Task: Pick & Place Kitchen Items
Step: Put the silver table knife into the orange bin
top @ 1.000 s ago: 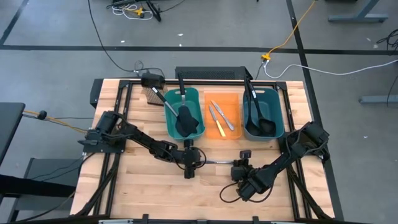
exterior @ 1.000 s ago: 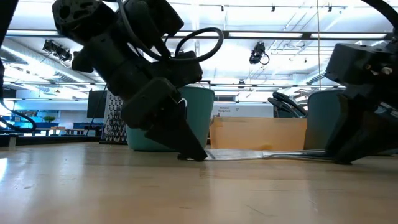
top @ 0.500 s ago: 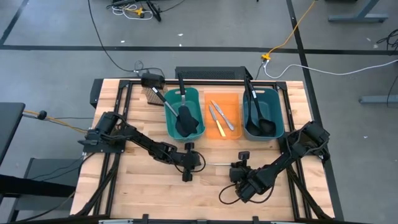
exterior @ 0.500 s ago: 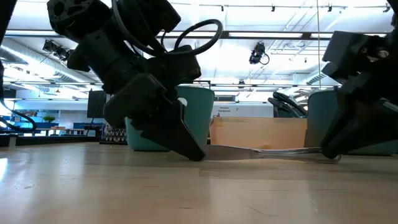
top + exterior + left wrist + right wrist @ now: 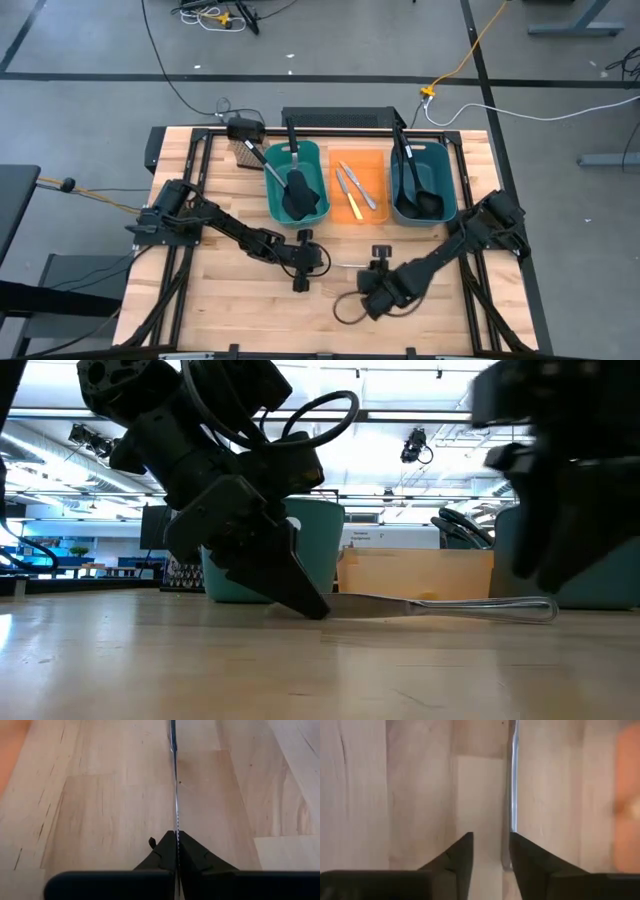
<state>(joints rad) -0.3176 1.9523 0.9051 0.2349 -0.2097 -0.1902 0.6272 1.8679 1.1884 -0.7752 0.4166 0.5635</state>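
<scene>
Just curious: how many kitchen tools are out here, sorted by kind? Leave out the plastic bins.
Black spatulas: 2
Black ladles: 2
Silver knives: 2
Yellow-handled knife: 1
Total: 7

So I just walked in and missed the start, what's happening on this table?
The left gripper is low on the wooden table, its jaws shut on one end of a thin silver knife that is held on its edge. The right gripper is at the knife's other end with its jaws open, so it isn't gripping. Behind them, two teal bins hold black utensils, and the orange bin between them holds knives.
</scene>
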